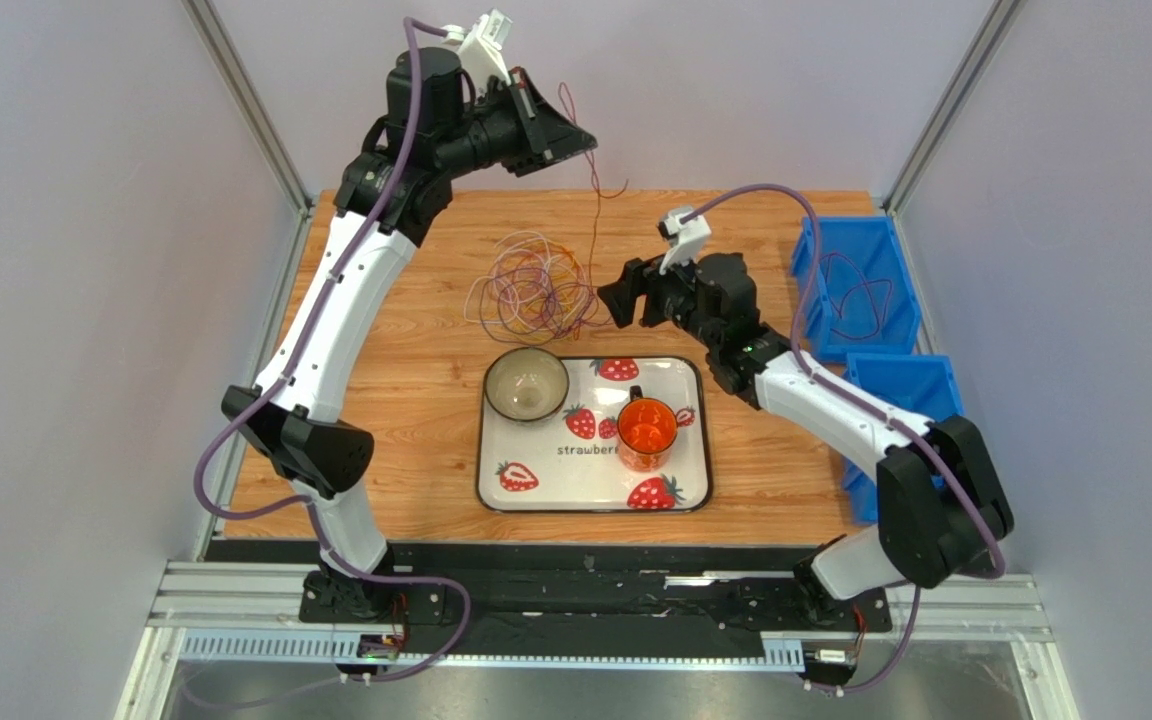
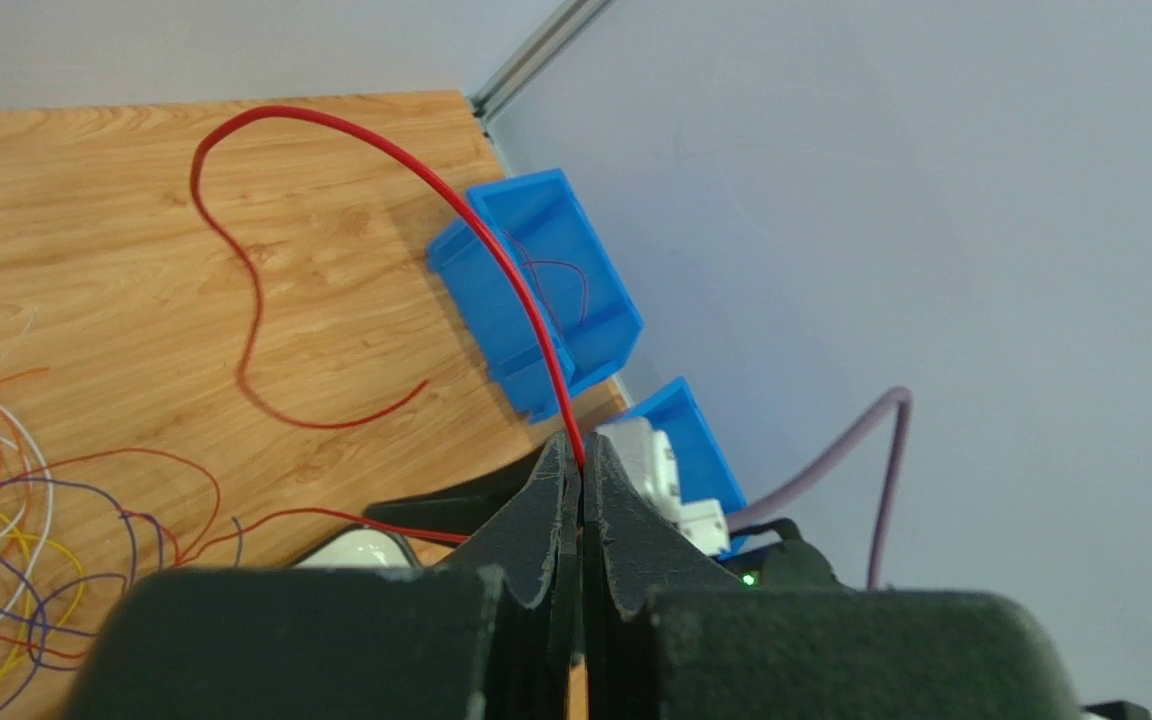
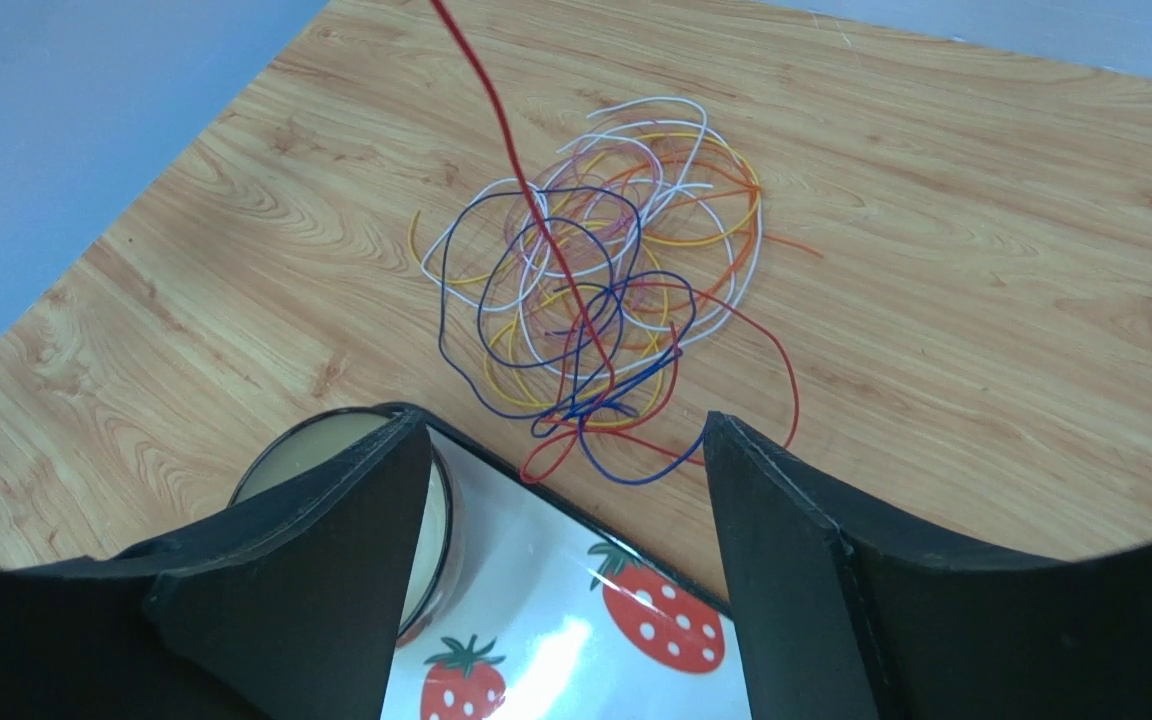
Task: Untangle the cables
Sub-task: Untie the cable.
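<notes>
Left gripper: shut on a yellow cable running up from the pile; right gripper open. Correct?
No: the cable in the left gripper is red, not yellow, as the left wrist view shows. It does rise from the pile, and the right gripper is open.

Bright, even light on the table (image 1: pixel 432 435).
Faint shadows; glare on the tray (image 3: pixel 537 615); wrist views blur close up.

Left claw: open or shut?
Shut on the red cable: in the left wrist view the left claw is pressed closed with the cable pinched at its tip.
</notes>
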You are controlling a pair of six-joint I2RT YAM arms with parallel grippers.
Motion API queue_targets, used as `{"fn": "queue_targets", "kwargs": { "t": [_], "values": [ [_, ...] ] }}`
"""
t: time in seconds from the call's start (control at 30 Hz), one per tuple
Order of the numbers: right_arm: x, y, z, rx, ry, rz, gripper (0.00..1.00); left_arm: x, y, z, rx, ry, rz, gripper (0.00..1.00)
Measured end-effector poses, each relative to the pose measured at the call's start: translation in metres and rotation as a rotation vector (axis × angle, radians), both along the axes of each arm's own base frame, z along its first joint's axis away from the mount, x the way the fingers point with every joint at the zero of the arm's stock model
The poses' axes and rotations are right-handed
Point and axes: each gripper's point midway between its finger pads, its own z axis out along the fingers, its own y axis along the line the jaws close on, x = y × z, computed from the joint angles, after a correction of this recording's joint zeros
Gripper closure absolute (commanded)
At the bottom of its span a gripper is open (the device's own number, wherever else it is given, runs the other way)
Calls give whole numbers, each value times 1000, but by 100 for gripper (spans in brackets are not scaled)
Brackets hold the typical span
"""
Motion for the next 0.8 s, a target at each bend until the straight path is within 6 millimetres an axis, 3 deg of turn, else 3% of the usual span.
{"fn": "queue_targets", "kwargs": {
  "t": [0.27,0.57,0.67,0.8],
  "values": [
    [25,27,-11,14,4,34,35,-12,15,17,-41,-2,-22,100],
    [31,60,-26,6,21,79,41,-10,25,15,-52,15,-34,100],
    [32,64,-28,3,23,81,49,-10,27,15,-54,18,-38,100],
    [38,67,-27,3,19,72,69,-7,33,14,-56,20,-34,100]
  ]
}}
